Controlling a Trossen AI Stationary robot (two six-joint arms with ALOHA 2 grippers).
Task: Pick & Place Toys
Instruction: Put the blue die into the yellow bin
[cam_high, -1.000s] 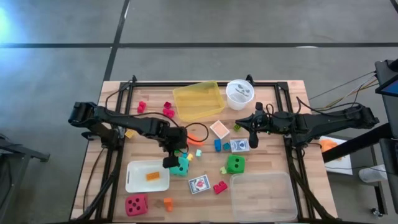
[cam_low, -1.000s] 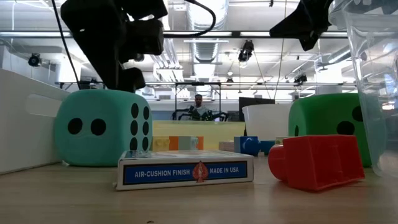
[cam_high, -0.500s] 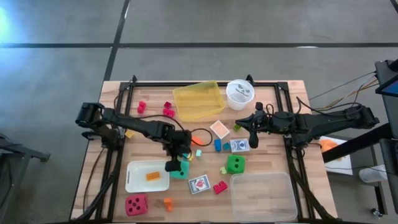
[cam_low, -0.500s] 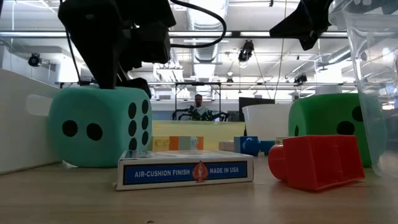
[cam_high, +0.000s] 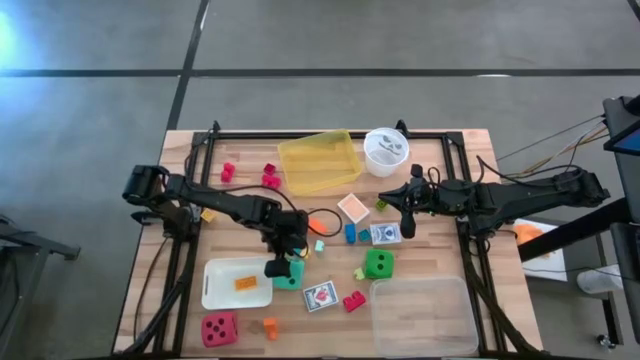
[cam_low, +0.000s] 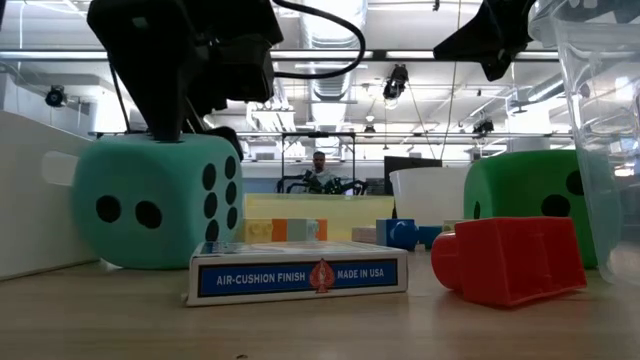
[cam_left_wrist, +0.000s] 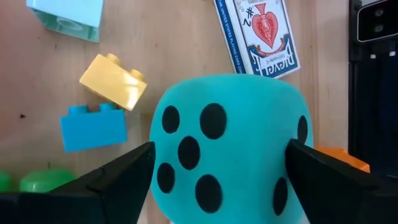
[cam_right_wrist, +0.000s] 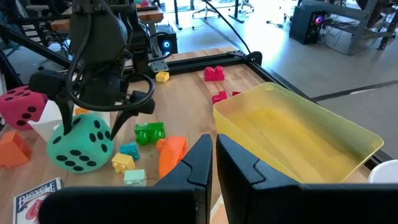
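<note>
Teal die, black-dotted, between spread left gripper fingers, beside white tray edge; right gripper pressed together.

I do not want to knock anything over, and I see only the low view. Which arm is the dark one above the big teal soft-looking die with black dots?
Observer: The left arm. Its left gripper is down over the big teal black-dotted die.
Operator: Is the die between its fingers?
Observer: Yes. The left wrist view shows the dark fingers wide apart, one at each side of the die.
Operator: What is the white wall beside the die?
Observer: It is a shallow white plastic tray, with one small orange block lying inside.
</note>
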